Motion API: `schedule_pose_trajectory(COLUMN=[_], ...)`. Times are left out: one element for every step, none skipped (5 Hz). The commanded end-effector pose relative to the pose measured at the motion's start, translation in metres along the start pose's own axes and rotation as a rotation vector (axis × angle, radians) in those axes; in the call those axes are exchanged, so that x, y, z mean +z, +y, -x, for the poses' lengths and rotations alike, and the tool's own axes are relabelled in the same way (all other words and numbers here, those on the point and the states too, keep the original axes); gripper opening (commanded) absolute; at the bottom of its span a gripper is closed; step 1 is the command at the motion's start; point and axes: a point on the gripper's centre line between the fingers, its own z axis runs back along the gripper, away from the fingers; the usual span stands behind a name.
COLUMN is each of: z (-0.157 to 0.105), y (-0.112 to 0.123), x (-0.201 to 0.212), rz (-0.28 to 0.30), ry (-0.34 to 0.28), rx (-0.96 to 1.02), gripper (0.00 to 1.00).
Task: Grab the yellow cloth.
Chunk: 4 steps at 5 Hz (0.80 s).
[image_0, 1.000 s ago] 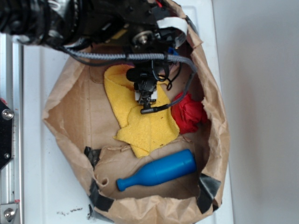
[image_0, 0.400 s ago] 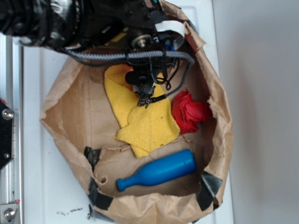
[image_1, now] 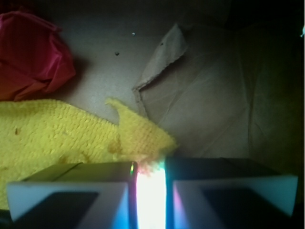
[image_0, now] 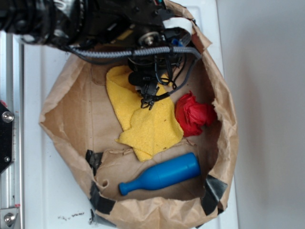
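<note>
The yellow cloth [image_0: 147, 129] lies crumpled on the floor of a brown paper bag [image_0: 66, 119], and in the wrist view its terry surface [image_1: 62, 133] fills the left side. My gripper [image_0: 148, 101] hangs over the cloth's upper middle. In the wrist view the gripper [image_1: 150, 191] has its two fingers [image_1: 71, 191] drawn close together, with a narrow, brightly lit strip of yellow fabric pinched in the gap. The cloth's frayed corner pokes out just ahead of the fingertips.
A red cloth wad [image_0: 193, 114] sits right of the yellow cloth, at the top left in the wrist view [image_1: 33, 52]. A blue bottle-shaped toy [image_0: 162, 175] lies near the bag's front. The bag's crumpled walls rise all around, and black tape [image_0: 212, 193] patches its front.
The gripper has shifted a little toward the back of the bag and sits slightly higher on the cloth. The cloth, red wad and blue toy keep their places.
</note>
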Motion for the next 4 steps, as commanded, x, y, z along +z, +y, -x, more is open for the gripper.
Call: schedule_pose_trajectory(z=[-0.007, 0.009, 0.016, 0.011], y=[-0.013, -0.033, -0.054, -0.066], x=[0.114, 0.157, 0.179, 0.192], rz=[0.108, 0.129, 0.097, 0.109], ry=[0.011, 0.002, -0.017, -0.005], rx=[-0.039, -0.085, -0.1, -0.07], gripper=[0.0, 0.0, 0.0, 0.0])
